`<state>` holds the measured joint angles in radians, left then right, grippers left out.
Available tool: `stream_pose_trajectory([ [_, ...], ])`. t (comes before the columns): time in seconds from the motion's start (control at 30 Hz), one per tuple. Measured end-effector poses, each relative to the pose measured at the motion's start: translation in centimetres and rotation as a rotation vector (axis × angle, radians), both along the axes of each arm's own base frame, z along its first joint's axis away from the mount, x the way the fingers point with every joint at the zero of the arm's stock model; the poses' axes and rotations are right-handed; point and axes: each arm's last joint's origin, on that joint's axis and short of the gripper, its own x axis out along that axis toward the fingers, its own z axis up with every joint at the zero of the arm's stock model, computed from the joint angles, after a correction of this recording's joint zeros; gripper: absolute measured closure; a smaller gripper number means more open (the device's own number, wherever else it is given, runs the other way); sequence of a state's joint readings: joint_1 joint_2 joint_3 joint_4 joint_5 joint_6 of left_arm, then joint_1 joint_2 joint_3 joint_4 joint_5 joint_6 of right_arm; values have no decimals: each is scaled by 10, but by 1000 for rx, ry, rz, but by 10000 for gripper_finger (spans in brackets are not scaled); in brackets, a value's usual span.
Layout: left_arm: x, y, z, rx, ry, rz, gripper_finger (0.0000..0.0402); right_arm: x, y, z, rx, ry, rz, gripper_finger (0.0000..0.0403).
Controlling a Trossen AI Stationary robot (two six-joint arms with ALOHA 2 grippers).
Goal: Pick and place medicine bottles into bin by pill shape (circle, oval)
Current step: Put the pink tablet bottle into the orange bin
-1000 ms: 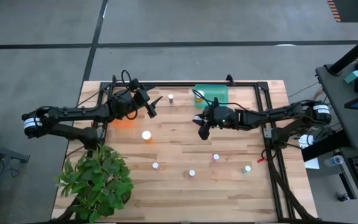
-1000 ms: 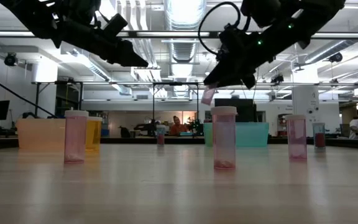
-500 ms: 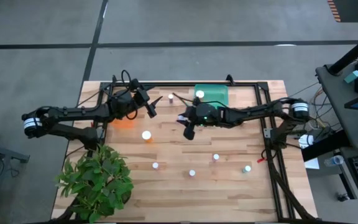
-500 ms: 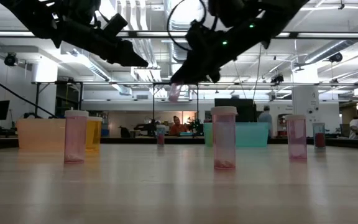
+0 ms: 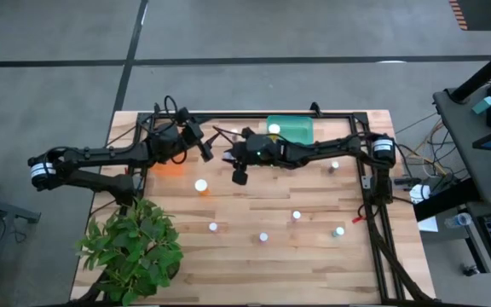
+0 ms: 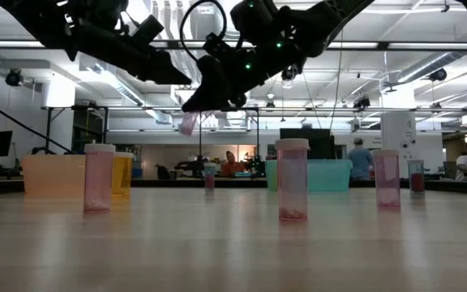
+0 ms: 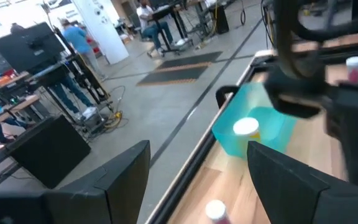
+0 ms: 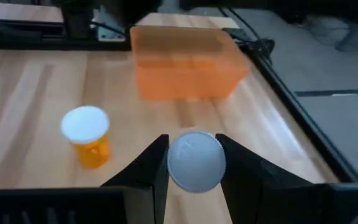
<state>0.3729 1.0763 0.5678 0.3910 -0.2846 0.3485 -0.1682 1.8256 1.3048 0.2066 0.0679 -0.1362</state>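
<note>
My right gripper (image 5: 230, 158) hangs above the table's far middle, shut on a pink medicine bottle (image 6: 189, 123) with a white cap (image 8: 195, 160). Ahead of it stands the orange bin (image 8: 182, 62), with an orange bottle (image 8: 87, 140) on the table beside it. My left gripper (image 7: 197, 180) stays open and holds nothing, raised to the right of the orange bin (image 5: 170, 167). The teal bin (image 5: 292, 130) at the far edge has a white-capped bottle (image 7: 246, 127) in it. Several more bottles stand upright on the wood, such as two (image 5: 213, 227) (image 5: 296, 216) nearer the front. My right gripper pinches the bottle at its capped end, the round white cap (image 8: 195, 160) sitting between the two fingers (image 8: 151, 168). The fingers reach from the table's right, nearly level and tipped a little down. The pink body (image 6: 189, 123) sticks out below the fingertips, tilted, lifted clear of the table.
A leafy potted plant (image 5: 135, 247) fills the near left corner. A black frame (image 5: 369, 162) runs along the table's far and right edges. Loose bottles (image 5: 263, 237) (image 5: 338, 231) (image 5: 334, 166) dot the right half. People and desks show in the room behind.
My right gripper has carried the pink bottle from beside the teal bin toward the table's left, toward the orange bin, rolling its wrist on the way. The bottle has stayed in the hold, clear of the table. My left arm has kept still.
</note>
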Motion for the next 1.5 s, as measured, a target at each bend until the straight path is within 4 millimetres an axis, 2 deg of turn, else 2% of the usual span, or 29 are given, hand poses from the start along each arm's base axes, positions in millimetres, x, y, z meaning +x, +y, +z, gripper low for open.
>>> stream_pose_trajectory([
  [0.1,0,-2,-5,-30,49,-68,153,-4,-6,2,-14,27,-8,296],
  [0.23,1,-8,-15,-108,127,-294,153,-10,-9,7,-17,59,9,296],
  [0.3,1,-10,-20,-140,164,-339,153,-11,-8,11,-6,53,38,296],
  [0.6,-1,-10,-25,-175,201,-350,153,-16,-4,20,-4,59,61,296],
  [1.1,0,-10,-23,-166,181,-356,153,-9,-6,37,-81,-124,71,296],
  [1.5,2,-10,-17,-138,121,-400,153,-9,-7,38,-116,-125,51,296],
])
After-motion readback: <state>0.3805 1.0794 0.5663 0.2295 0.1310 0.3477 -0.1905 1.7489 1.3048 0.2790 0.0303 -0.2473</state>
